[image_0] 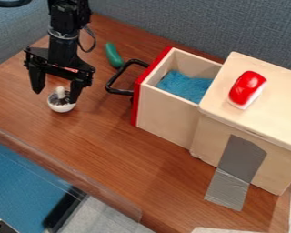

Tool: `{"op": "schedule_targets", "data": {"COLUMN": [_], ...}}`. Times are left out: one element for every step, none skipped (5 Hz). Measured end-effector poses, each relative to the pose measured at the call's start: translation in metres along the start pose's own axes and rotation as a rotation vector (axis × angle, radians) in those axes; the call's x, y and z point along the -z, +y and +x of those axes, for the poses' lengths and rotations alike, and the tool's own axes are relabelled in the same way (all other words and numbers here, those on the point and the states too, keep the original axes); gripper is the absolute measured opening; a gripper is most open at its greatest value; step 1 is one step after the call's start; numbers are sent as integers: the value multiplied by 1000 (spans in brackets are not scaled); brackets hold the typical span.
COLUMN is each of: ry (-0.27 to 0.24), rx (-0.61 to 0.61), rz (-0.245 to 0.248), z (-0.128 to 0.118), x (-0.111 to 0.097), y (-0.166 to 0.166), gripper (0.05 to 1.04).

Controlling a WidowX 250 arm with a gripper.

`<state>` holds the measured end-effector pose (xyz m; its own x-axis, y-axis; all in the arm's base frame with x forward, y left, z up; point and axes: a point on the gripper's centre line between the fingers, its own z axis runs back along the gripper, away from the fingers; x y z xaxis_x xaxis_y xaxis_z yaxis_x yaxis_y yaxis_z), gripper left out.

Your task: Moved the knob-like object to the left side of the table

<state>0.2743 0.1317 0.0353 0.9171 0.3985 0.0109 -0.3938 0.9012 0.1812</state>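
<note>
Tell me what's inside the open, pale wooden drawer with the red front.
Inside the pale wooden drawer lies soft-looking blue material, perhaps cloth. Whatever is beneath it is covered, and the near wall hides part of the bottom.

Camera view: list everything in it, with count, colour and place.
Knob-like object: one, white and dark, between gripper fingers
Green object: one, green, beyond handle
Handle: one, black, on drawer
Drawer: one, pale, red-fronted, pulled out
Cloth-like material: one, blue, inside drawer
Cabinet: one, pale, right
Rounded object: one, red-white, atop cabinet
Tape: grey, cabinet to table
Table: one, brown, beneath
Partition: grey-blue, behind
Surface: blue, lower left
Arm: one, black, upper left
Gripper: one, black, left
</note>
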Motion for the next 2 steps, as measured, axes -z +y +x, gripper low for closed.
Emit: {"op": "schedule_targets", "data": {"ry": [-32,-75], "rx": [7,49], "rz": [-53,-104], "z": [0,-1], "x": [-19,-39], "y": [2,0], "gripper": [1009,1003]}}
